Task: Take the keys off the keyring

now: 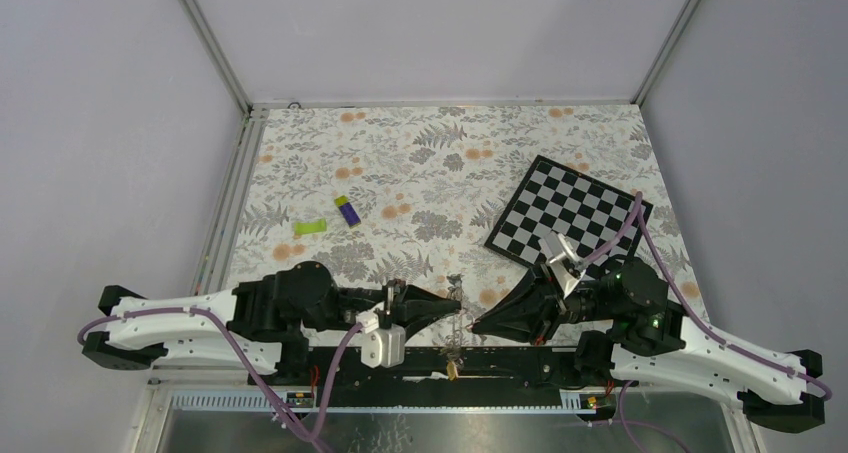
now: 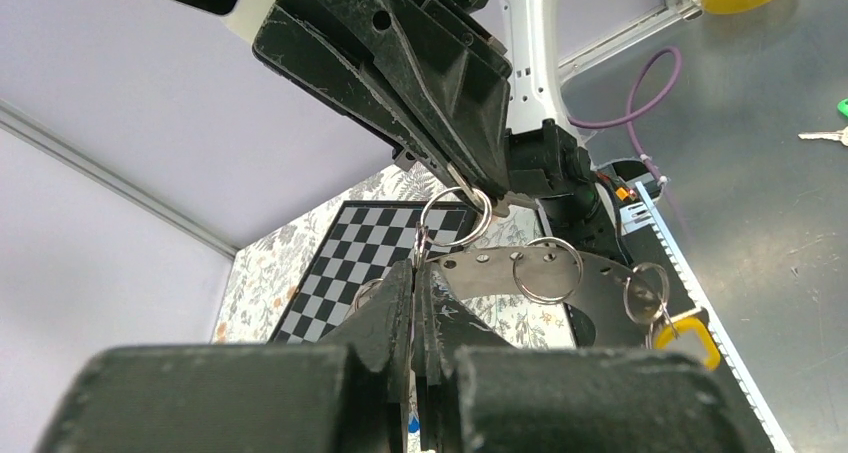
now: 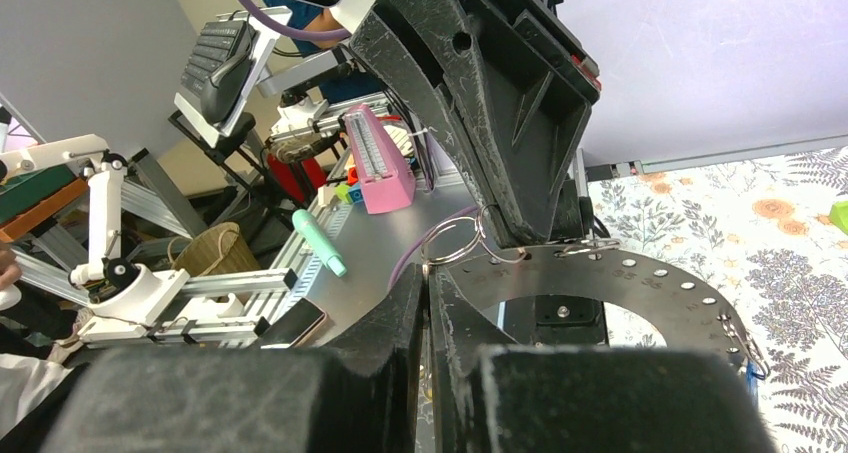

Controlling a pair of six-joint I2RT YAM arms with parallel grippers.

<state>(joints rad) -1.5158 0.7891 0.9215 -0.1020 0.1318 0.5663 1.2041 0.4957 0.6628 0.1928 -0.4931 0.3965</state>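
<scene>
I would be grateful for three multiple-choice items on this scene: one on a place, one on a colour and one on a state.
1. In the top view, where does the chessboard lie?
A. near left
B. far right
C. dead centre

2. In the left wrist view, what colour is the key head hanging from the keyring?
A. red
B. yellow
C. white

3. How is the left gripper?
A. wide open
B. shut on nothing
C. shut on the keyring

Answers:
1 B, it sits toward the upper right of that view.
2 B, a yellow plastic loop hangs at the ring's right end.
3 C, it pinches the flat ring's edge.
</scene>
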